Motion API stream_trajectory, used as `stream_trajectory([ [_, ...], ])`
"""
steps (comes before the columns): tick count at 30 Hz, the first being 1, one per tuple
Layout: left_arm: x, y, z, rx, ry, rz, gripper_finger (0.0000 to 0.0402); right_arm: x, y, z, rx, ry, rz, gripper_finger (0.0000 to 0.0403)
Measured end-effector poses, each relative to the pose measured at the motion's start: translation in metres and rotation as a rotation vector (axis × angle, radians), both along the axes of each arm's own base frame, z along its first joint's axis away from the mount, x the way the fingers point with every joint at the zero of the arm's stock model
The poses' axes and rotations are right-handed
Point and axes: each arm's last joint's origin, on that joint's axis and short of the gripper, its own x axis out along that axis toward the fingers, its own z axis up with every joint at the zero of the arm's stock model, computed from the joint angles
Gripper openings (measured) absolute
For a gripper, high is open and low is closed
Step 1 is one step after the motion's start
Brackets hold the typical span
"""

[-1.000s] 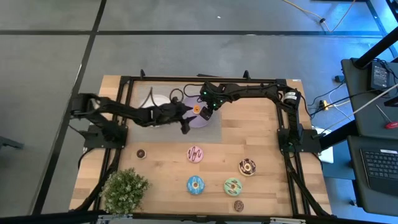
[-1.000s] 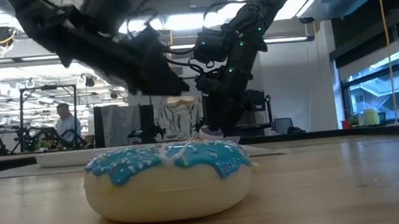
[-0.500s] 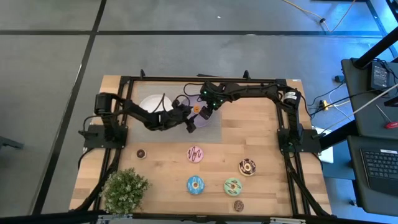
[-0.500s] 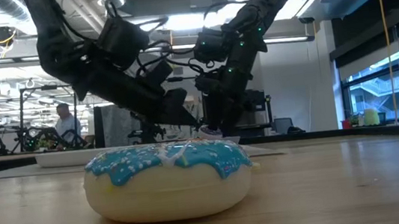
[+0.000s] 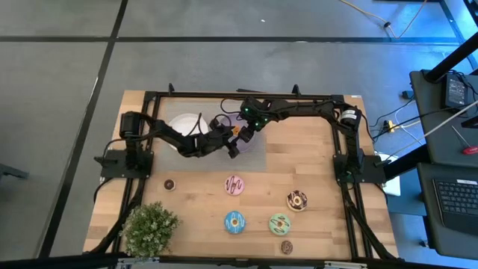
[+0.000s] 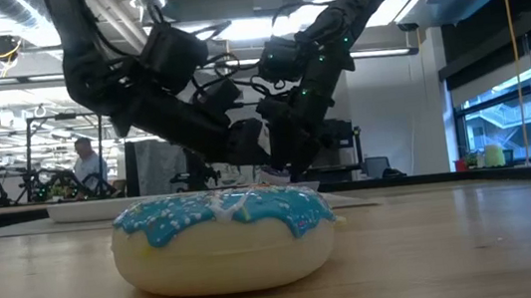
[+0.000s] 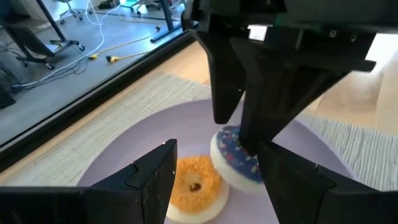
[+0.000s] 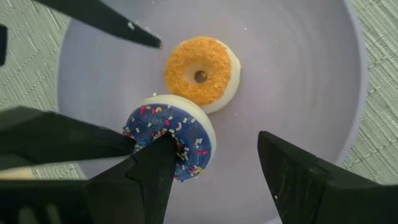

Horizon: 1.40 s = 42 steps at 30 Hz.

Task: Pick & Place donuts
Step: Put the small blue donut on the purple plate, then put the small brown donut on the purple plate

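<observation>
A lilac plate [image 8: 298, 74] holds two mini donuts. The orange one [image 8: 200, 74] lies flat. The purple-iced one [image 8: 177, 134] stands tilted on its edge beside it. My right gripper [image 8: 214, 140] hangs open over the plate, pointing steeply down, one finger at the purple donut. My left gripper [image 7: 217, 146] is open and comes in low and nearly level from the table's left [image 5: 232, 146]. Its fingers stand either side of the orange donut [image 7: 196, 186] without touching it. The larger donuts lie on the wood: pink [image 5: 234, 184], chocolate [image 5: 296, 199], blue [image 5: 234, 221], green [image 5: 280, 223]. My right gripper meets the purple donut with one fingertip [image 8: 163, 149] only, at the middle of its iced top [image 8: 180, 127], coming from above. The other finger [image 8: 292, 168] stands well clear. The donut is tilted against that finger [image 7: 249, 134], its lower rim [image 7: 233, 177] on the lilac plate.
A white plate [image 5: 183, 123] lies left of the lilac one, on a pale mat [image 8: 373, 37]. Two dark mini donuts [image 5: 169, 184] [image 5: 286, 246] and a potted plant [image 5: 149, 228] are on the near half. The two arms crowd close over the lilac plate.
My left arm has sunk and reached toward the table's right, tipping up nearer to level and bringing its open gripper low beside the lilac plate's donuts. My right gripper has kept still over the plate.
</observation>
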Motion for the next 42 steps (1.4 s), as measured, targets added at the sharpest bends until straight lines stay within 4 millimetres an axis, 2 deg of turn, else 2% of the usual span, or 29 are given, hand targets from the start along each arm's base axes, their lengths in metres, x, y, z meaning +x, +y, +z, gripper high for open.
stream_trajectory([
  [7, 0.007, 0.001, -0.009, -0.003, 0.030, 0.008, 0.0219, -0.001, 0.000, 0.000, 0.010, 0.008, 0.000, 0.0226],
  [16, 0.006, 0.002, -0.007, 0.007, 0.051, 0.027, 0.0219, -0.004, -0.001, -0.001, 0.017, 0.029, -0.003, 0.0226],
  [19, 0.006, 0.001, 0.009, 0.045, 0.035, 0.015, 0.0219, -0.008, -0.006, 0.006, 0.012, 0.019, -0.017, 0.0226],
  [22, 0.000, 0.002, 0.034, 0.099, 0.042, 0.011, 0.0219, -0.013, -0.006, 0.022, -0.008, 0.002, -0.020, 0.0226],
  [29, -0.030, -0.002, 0.095, 0.060, 0.030, -0.043, 0.0219, -0.020, 0.005, 0.055, -0.090, -0.054, 0.090, 0.0226],
  [31, -0.041, -0.006, 0.109, 0.028, 0.026, -0.082, 0.0219, -0.023, 0.009, 0.057, -0.104, -0.051, 0.111, 0.0226],
  [36, -0.070, -0.017, 0.138, -0.058, -0.012, -0.111, 0.0219, -0.045, 0.019, 0.057, -0.126, -0.082, 0.142, 0.0226],
  [42, -0.092, -0.027, 0.157, -0.086, -0.044, -0.152, 0.0219, -0.074, 0.030, 0.061, -0.224, -0.247, 0.111, 0.0226],
])
